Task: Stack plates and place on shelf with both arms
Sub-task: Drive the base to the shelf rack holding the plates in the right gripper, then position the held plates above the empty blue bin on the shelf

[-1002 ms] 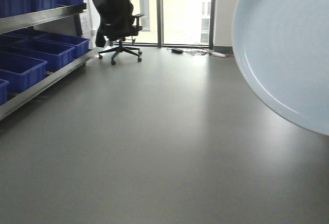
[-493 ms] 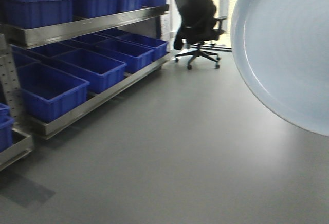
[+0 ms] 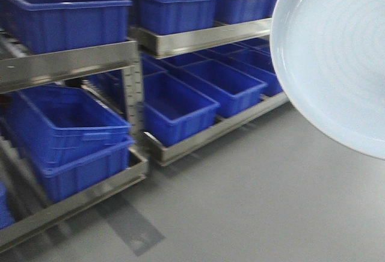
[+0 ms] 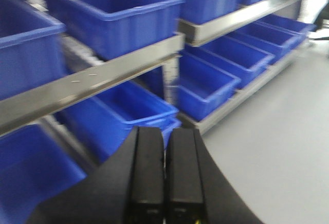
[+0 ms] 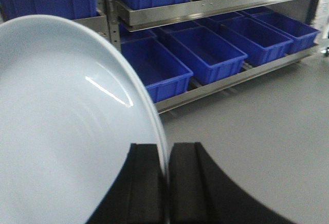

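- Grey, smooth floor (image 3: 271, 202) spreads underneath, with steel racking full of blue bins along one side of the room.
- Nearest the left wrist camera, the left gripper (image 4: 165, 178) has its two dark fingers pressed flat together with nothing between them.
- In the right wrist view, the right gripper (image 5: 165, 183) is clamped on the lower rim of a pale plate (image 5: 67, 121), one finger on each side of the thin edge.
- That plate is carried in the air, standing almost on edge. Its disc rises up and away from the claw, and its hollow face is turned left in that view. Whether a second plate sits against it cannot be told.
- Beyond the plate, ahead and to the left, stands the shelf (image 4: 103, 77). Its flat front rails run lengthwise away toward the far right.
- Judging by how large the rail looms in the left wrist view, the empty left arm looks nearer the rack than the loaded right one.
- Blue crates (image 4: 108, 13) fill every level in sight, so no free spot shows. The plate would probably need tipping to lie flat, face up, before it could go in over a rail.
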